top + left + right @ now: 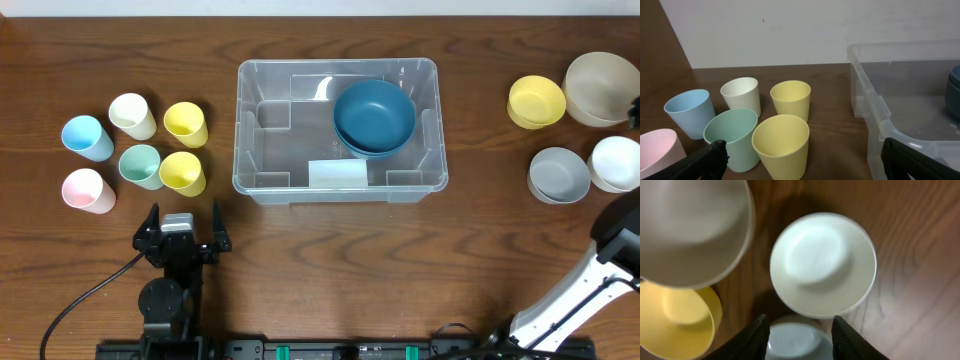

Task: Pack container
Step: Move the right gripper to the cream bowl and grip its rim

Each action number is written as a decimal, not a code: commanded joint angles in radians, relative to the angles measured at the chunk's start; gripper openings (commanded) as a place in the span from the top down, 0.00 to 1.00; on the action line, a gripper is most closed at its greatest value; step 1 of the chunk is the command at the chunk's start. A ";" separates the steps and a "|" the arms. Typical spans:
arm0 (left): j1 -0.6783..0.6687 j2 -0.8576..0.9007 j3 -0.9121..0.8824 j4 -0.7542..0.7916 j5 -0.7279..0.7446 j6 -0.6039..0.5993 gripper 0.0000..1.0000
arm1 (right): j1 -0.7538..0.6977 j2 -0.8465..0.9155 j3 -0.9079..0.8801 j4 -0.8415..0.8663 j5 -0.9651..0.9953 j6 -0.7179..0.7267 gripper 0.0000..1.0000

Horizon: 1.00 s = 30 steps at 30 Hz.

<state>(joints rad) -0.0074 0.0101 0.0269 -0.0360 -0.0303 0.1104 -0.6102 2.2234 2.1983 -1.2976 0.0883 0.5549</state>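
The clear plastic container [268, 150] stands mid-table and holds stacked blue bowls [374, 117] at its right side. Its near corner [880, 112] shows in the left wrist view. My left gripper [185, 211] rests near the front edge, open and empty, and faces the pastel cups. In its wrist view the left gripper [802, 150] frames the nearest yellow cup [781, 142] without touching it. My right gripper [799, 319] hovers high over the bowls at the right. Its fingers are apart, and the grey bowl [792, 340] on the table shows between them. Both arms appear overhead.
Several cups stand left of the container: blue [86, 137], cream [132, 115], two yellow [186, 124], green [140, 166] and pink [87, 190]. At the right sit a yellow bowl [536, 101], a beige bowl [601, 88], a grey bowl [558, 174] and a white bowl [615, 163].
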 commanded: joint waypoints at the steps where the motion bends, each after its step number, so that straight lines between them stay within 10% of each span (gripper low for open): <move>1: 0.005 -0.005 -0.023 -0.032 -0.023 0.017 0.02 | 0.001 0.004 -0.003 0.039 -0.018 -0.057 0.55; 30: 0.005 -0.005 -0.023 -0.032 -0.023 0.017 0.02 | 0.007 0.191 -0.003 0.214 -0.166 -0.216 0.56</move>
<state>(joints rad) -0.0074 0.0101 0.0269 -0.0360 -0.0303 0.1104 -0.6121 2.4187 2.1887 -1.0832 -0.0353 0.3767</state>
